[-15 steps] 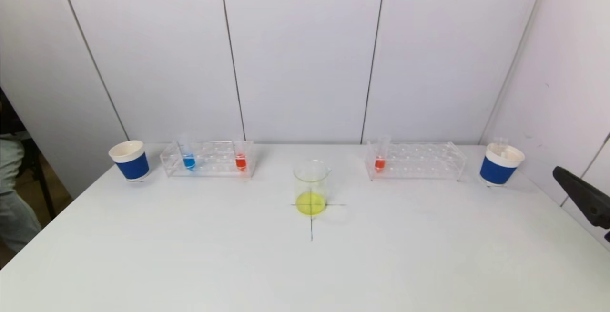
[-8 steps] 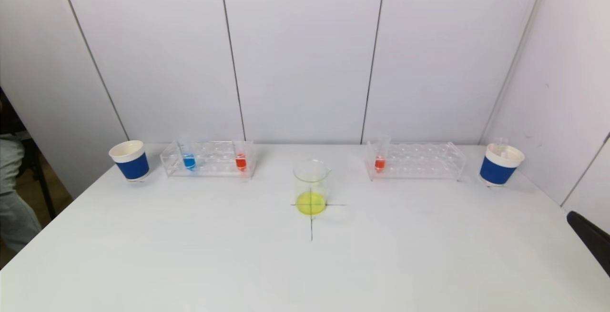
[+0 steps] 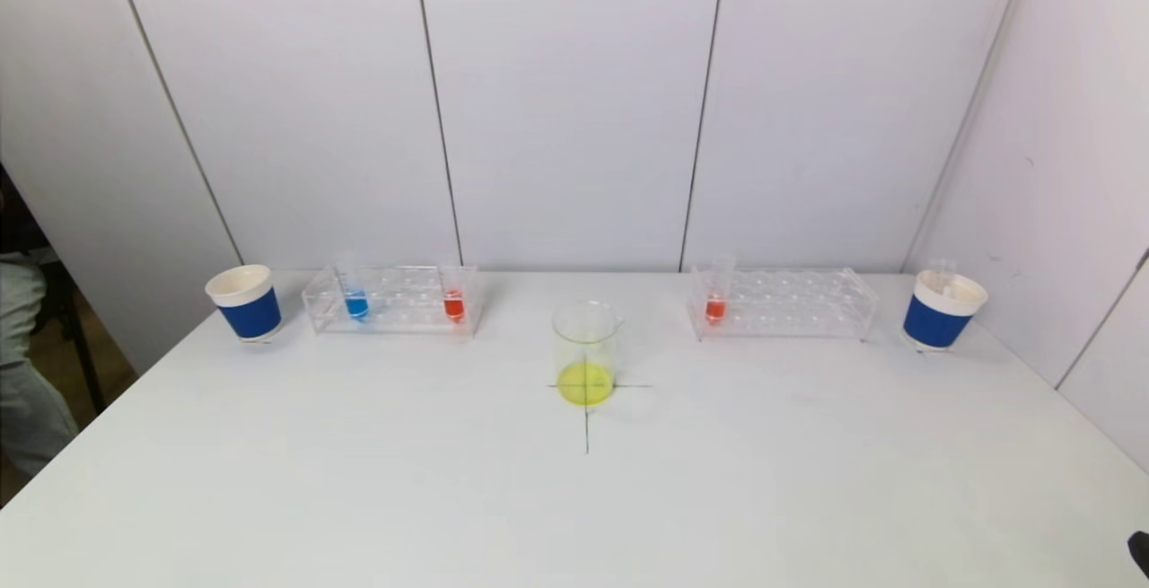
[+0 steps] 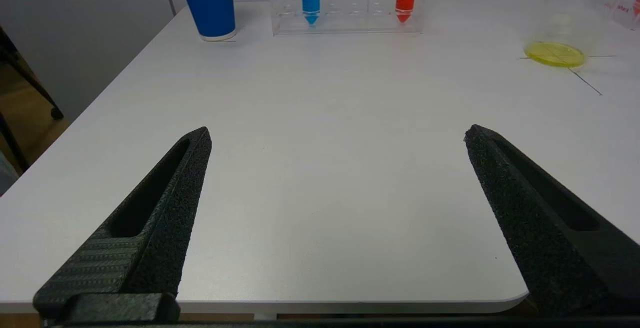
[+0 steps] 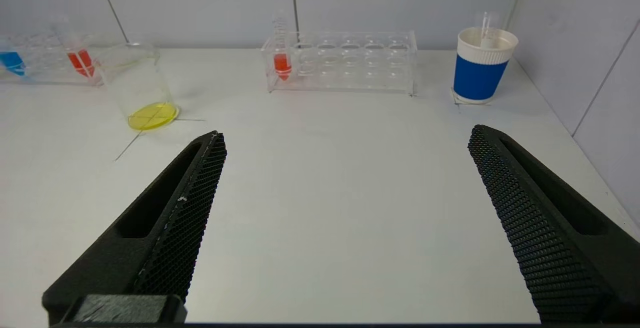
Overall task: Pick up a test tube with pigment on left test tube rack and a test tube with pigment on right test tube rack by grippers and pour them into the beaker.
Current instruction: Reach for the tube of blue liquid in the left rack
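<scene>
While both arms sit raised at the near edge of the white table [image 3: 359, 480], you have every tube well ahead of the tools, toward the back wall, so each reach runs forward across bare tabletop. Your left gripper [image 4: 335, 135] is spread wide with nothing between its fingers, and the left test tube rack [image 3: 391, 299] lies ahead of it; your right gripper [image 5: 345, 135] is equally wide and empty, with the right test tube rack [image 3: 783, 302] ahead of it. Each arm is nearer its own rack. Both clear racks run long-side across the table, and the tubes in them stand upright, so I judge you will want a sideways close on the tube wall above the rack top. Between the racks, nearer you on a drawn cross, stands the glass beaker [image 3: 586, 350] with a shallow yellow layer. Outside each rack sits a blue paper cup: the left cup [image 3: 244, 302] shows no contents, the right cup [image 3: 942, 309] holds what looks like a clear tube. The left rack carries a blue-pigment tube [image 3: 355, 294] and a red-pigment tube [image 3: 453, 295]; the right rack carries one red tube [image 3: 716, 297] at its inner end.
</scene>
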### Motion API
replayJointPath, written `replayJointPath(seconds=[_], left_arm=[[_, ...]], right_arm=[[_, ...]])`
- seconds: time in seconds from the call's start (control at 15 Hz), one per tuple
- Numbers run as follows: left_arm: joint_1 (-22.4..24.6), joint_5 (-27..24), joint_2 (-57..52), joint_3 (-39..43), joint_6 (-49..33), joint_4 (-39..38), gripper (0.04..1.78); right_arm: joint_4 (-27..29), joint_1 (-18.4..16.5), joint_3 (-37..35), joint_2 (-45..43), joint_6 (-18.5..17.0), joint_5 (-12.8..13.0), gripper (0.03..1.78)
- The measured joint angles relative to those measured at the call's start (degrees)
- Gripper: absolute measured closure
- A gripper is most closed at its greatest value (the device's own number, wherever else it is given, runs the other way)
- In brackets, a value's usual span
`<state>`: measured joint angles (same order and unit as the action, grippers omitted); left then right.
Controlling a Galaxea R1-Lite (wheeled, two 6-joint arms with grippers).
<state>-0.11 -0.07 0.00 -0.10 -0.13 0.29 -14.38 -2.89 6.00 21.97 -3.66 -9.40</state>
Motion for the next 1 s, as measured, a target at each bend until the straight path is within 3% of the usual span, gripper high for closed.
replayJointPath(seconds=[0.13,0.53,0.8,1.0], left_arm=[[0.0,-0.02,0.0,0.0,0.0,0.0,0.05],[-0.02,-0.04,0.0,0.0,-0.02,-0.02,0.05],[0.0,-0.02,0.0,0.0,-0.02,0.0,0.05],[-0.02,-0.02,0.0,0.0,-0.05,-0.02,0.05]], right_arm=[[3.61,0.0,-0.02,-4.08,-0.02,-0.44,0.05],[1.29,0.63,-5.16,-8.66,1.05,0.56,0.05],[5.11,2.01,-5.86,-17.35,5.47,2.01,0.05],[10.95,2.45,-5.97,-20.7,8.97,6.62,0.05]])
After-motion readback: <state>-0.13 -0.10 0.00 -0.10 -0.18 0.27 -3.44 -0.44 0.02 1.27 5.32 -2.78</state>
